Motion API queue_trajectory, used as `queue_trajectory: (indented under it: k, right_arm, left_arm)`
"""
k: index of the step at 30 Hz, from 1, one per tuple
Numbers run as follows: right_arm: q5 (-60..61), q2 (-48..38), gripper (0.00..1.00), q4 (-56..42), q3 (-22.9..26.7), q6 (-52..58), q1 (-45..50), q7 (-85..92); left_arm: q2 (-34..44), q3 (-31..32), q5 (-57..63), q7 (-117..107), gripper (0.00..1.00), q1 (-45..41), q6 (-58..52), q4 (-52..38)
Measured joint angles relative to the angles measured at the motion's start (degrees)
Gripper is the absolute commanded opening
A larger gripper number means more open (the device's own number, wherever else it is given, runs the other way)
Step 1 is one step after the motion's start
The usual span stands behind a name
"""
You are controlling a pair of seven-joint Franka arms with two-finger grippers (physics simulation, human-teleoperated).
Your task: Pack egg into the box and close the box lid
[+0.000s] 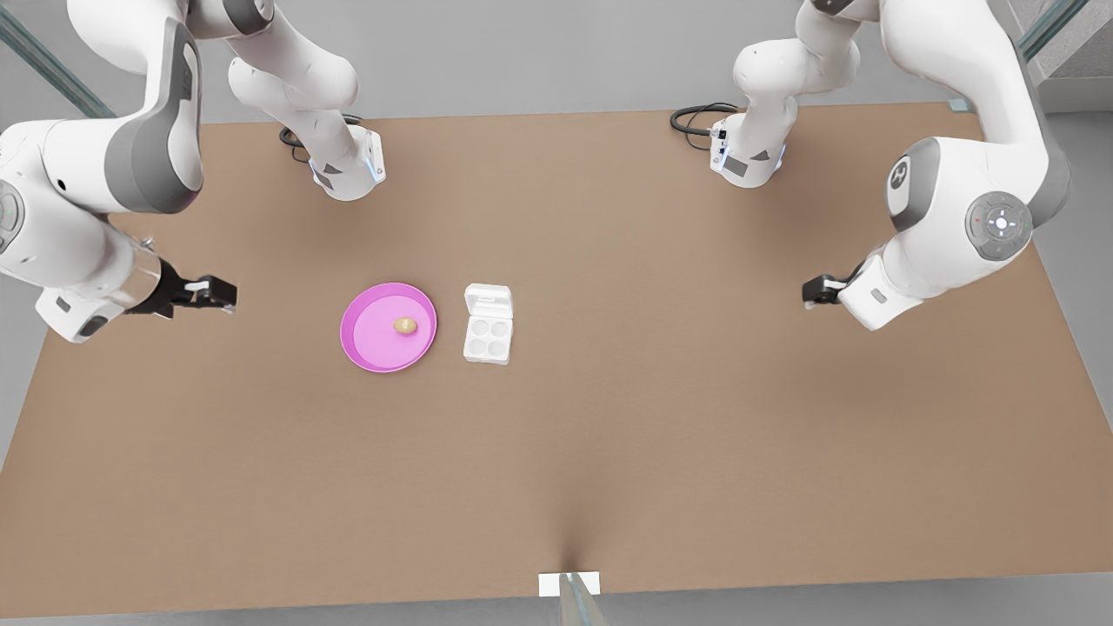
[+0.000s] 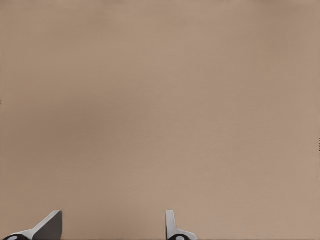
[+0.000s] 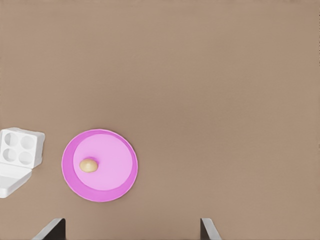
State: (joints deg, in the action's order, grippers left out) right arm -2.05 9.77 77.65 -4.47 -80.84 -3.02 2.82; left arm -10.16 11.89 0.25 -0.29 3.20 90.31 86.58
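Front view first, going left to right. Our right claw (image 1: 224,294) hangs over the surface (image 1: 652,417) with its fingers spread wide and nothing in them. Near it, just out in front of its tips, sits the pink plate (image 1: 358,349), and the egg (image 1: 405,326) lies on that plate. Just past the plate, farther from this claw, is the box (image 1: 488,339). All four cups look empty, and the box lid (image 1: 488,302) lies open. Well apart from the box, our left claw (image 1: 810,292) waits, spread too and holding nothing.

We think no step is done yet, so picking up the egg comes first. Our right claw is closest. It should reach over the egg, come down around it and pinch softly, because an egg can roll away.
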Motion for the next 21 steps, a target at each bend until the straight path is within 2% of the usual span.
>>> queue_trajectory:
  k: [3, 6, 12, 14, 17, 21]
  right_arm:
    - [0.0, 0.9, 1.0, 0.0, -0.1, -2.2, 0.2, 0.4]
    - [2.2, 5.5, 1.0, 0.0, -1.9, -3.8, 0.7, 0.1]
    - [2.5, 18.0, 1.0, 3.2, -3.8, -9.3, 13.4, -4.3]
    - [1.5, 16.6, 1.0, 11.6, -4.0, -13.4, 15.2, -5.8]
    - [1.1, 7.7, 1.0, 29.4, -4.0, -21.7, 15.6, -7.8]
    - [0.8, 9.4, 1.0, 35.0, -4.1, -32.0, 16.6, -11.4]
  left_arm:
    - [-0.3, 0.2, 0.0, 0.1, 1.0, -0.1, 3.5, -1.3]
    - [-3.9, 0.2, 0.0, 0.1, 1.0, 0.0, 5.4, -1.8]
    - [-5.7, 0.1, 1.4, 0.2, 1.0, 0.0, 4.6, -1.6]
    - [-5.5, 0.5, 2.0, 0.1, 1.0, -1.5, 3.8, -1.7]
    - [-4.6, 1.3, 2.4, 0.0, 1.0, -3.6, 2.4, -2.0]
    - [-5.5, 1.2, 3.3, 0.0, 1.0, -3.2, 1.8, -2.0]
